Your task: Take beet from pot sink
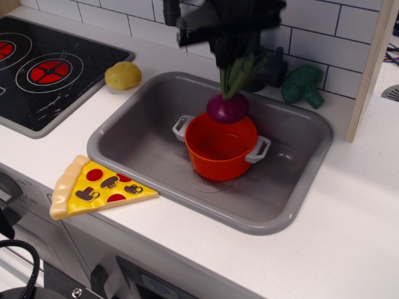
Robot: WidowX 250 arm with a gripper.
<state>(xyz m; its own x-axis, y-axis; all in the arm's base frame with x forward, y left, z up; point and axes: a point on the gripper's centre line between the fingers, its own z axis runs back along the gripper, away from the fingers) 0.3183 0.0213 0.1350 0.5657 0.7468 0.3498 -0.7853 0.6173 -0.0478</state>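
Observation:
My gripper (234, 59) is shut on the green stalks of the beet (227, 107). The dark purple bulb hangs in the air just above the back rim of the orange-red pot (220, 146). The pot stands upright in the middle of the grey sink (149, 134), with a grey handle on each side, and its inside looks empty. The arm fills the top of the view and hides the fingertips partly.
A yellow potato (123, 75) lies on the counter left of the sink. A pizza slice (96, 187) lies at the sink's front left corner. Green broccoli (303, 85) sits behind the sink at the right. A black stovetop (43, 68) is at the far left. A wooden post (374, 62) stands at the right.

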